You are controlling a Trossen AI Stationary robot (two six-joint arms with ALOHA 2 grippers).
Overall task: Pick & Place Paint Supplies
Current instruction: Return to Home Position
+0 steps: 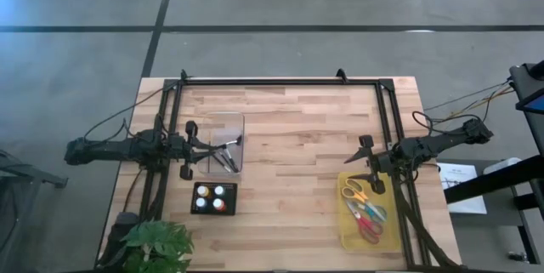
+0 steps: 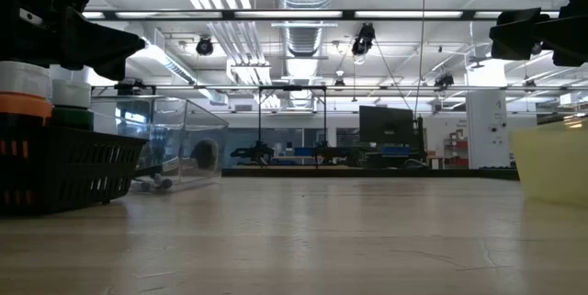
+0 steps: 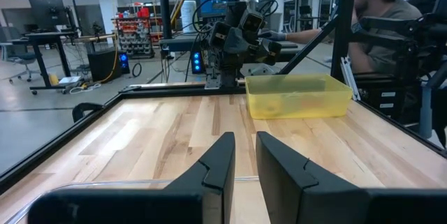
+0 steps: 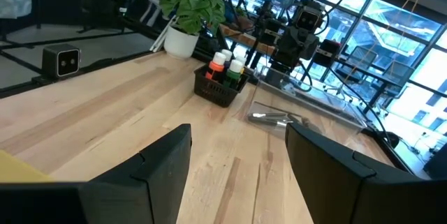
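Thin dark brushes (image 1: 226, 156) lie in a clear tray (image 1: 223, 128) at the table's left. Small paint pots (image 1: 212, 197) stand in a black square tray (image 4: 220, 88) nearer the front edge. Scissors with yellow, red and blue handles (image 1: 364, 211) lie in a yellow bin (image 1: 347, 237) at the right. My left gripper (image 3: 244, 137) is held level over the clear tray's left edge, a narrow gap between its fingers and nothing in it. My right gripper (image 4: 237, 130) hangs level above the bin's far end, about half open with nothing between its fingers.
A potted plant (image 1: 157, 246) stands at the front left corner. A black frame rail (image 1: 280, 81) runs along the far edge and both sides. Bare wood (image 1: 293, 171) lies between the trays and the bin. A person (image 3: 380, 32) sits beyond the table's right side.
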